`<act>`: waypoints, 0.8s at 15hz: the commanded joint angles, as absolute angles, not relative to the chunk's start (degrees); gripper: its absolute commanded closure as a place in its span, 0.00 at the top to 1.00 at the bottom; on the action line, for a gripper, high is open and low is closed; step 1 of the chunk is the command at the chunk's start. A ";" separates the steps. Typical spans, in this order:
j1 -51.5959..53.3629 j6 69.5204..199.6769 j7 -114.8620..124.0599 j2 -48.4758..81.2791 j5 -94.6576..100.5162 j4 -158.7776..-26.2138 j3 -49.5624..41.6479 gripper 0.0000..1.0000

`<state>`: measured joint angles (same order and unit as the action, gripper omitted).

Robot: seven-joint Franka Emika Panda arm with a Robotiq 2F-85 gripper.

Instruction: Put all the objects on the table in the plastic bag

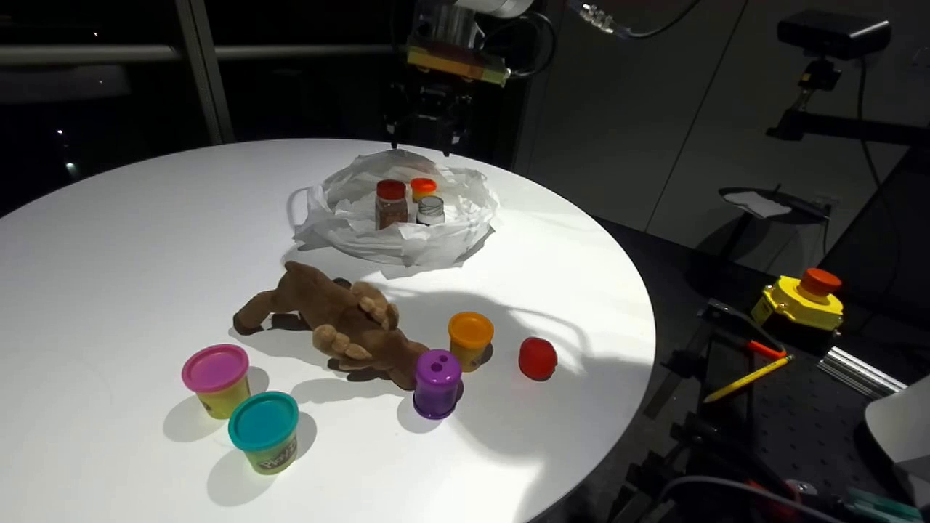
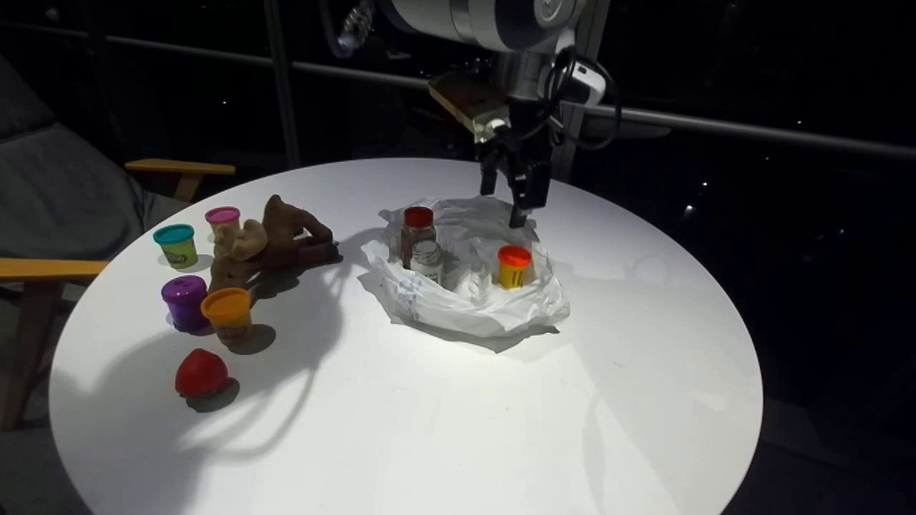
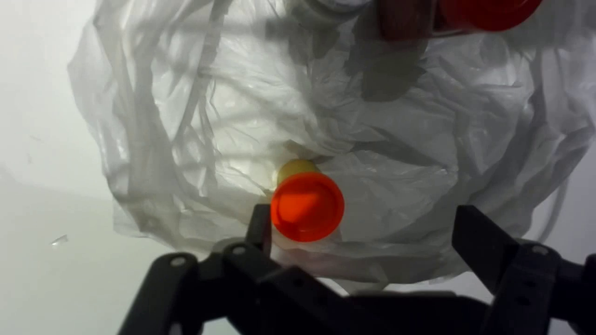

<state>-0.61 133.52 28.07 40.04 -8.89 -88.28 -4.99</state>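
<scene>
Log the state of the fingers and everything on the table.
Fingers, apart, holding nothing
Bag, open
Red-lidded tub, closed, upright inside bag
Red-capped jar, closed, upright inside bag
Small jar, upright inside bag, lid unclear
Pink tub, lidded
Teal tub, lidded
Orange tub, lidded
Purple container, standing
Brown toy, lying down
Red object, outside bag

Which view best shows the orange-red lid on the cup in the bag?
The wrist view: it looks down on the orange-red lid, so its round top shows large and whole. Both exterior views show it smaller and at a slant, on the yellow cup; in an exterior view a small bottle partly covers that cup.
</scene>
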 commanded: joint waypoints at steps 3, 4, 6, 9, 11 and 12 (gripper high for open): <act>4.29 134.62 28.63 22.50 -3.29 -107.80 -6.49 1.00; 4.95 134.80 28.34 20.27 -1.83 -110.77 -6.19 1.00; 6.70 135.99 28.15 16.20 1.91 -117.00 -5.53 1.00; 9.51 136.95 27.65 11.02 7.35 -126.24 -3.16 1.00; 10.79 138.24 26.26 8.23 8.43 -131.89 -0.27 1.00; 11.44 140.16 25.76 7.01 8.23 -135.02 1.35 1.00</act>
